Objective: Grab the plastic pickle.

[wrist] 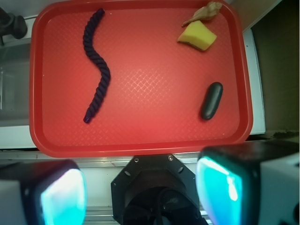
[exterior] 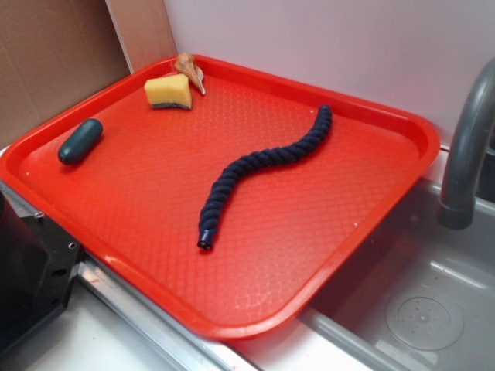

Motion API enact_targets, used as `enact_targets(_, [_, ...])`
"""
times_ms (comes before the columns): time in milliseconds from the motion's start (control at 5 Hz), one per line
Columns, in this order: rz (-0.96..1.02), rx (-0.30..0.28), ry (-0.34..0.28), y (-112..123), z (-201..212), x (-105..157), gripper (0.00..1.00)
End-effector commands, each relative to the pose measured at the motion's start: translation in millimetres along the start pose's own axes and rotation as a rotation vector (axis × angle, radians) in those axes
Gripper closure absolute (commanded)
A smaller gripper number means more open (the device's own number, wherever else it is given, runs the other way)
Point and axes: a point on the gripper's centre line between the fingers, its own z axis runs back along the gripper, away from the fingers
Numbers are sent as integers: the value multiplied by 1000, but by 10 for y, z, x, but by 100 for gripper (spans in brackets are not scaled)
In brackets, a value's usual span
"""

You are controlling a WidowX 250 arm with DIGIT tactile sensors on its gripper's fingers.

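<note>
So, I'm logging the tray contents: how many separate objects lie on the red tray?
4. The plastic pickle near the left rim, the yellow sponge and seashell at the far corner, and the navy rope across the middle of the red tray. Nothing looks hidden.

Plastic pickle [wrist: 212,101] on red tray [wrist: 140,140], right side

Exterior: you look obliquely across the red tray [exterior: 390,205] | Wrist: you look straight down, high above | Shared: whole tray
</note>
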Motion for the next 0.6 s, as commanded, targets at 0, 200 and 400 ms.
enact_targets(0, [0, 0, 0, 0, 0, 0, 0])
enact_targets(200, [194, 50, 66, 505, -501, 162, 0])
enact_targets(400, [382, 50, 1, 844, -916, 258, 0])
